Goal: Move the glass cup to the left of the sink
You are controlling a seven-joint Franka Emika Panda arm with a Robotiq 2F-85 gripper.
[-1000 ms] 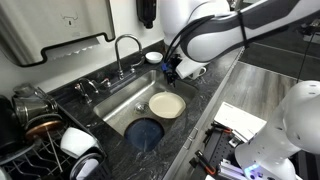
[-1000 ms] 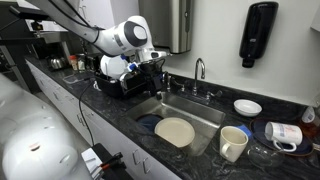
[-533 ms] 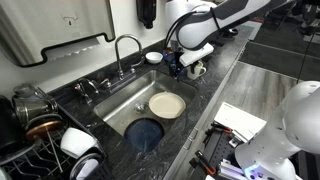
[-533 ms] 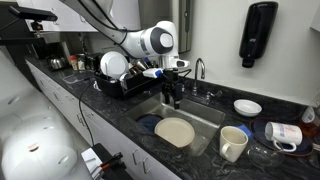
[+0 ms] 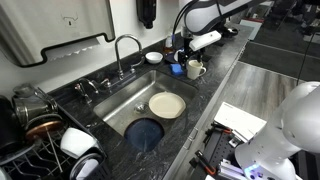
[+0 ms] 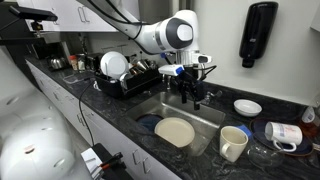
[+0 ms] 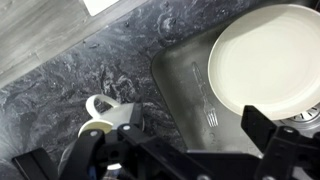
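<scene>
Swung along the sink [image 5: 122,108] to the frame's upper right, my gripper [image 5: 181,57] now hangs above the cream mug [image 5: 195,69] and small blue sponge [image 5: 177,69]. Wrist view: fingers spread, nothing between them. I can pick out the glass cup in exterior view 2; I judge the grasp not yet begun.

Arm [image 6: 172,32]: glossy white shell segments with bulbous, rounded joint housings, a round cap on the large joint face, and darker seams where the segments meet. Thin dark lines, probably cabling, run along the upper link toward the frame's top edge. Gripper [image 6: 191,98]: mostly matte black. In the wrist view it shows chunky angular links and blocky fingers with hard edges. No markings are legible, but screw heads show.
</scene>
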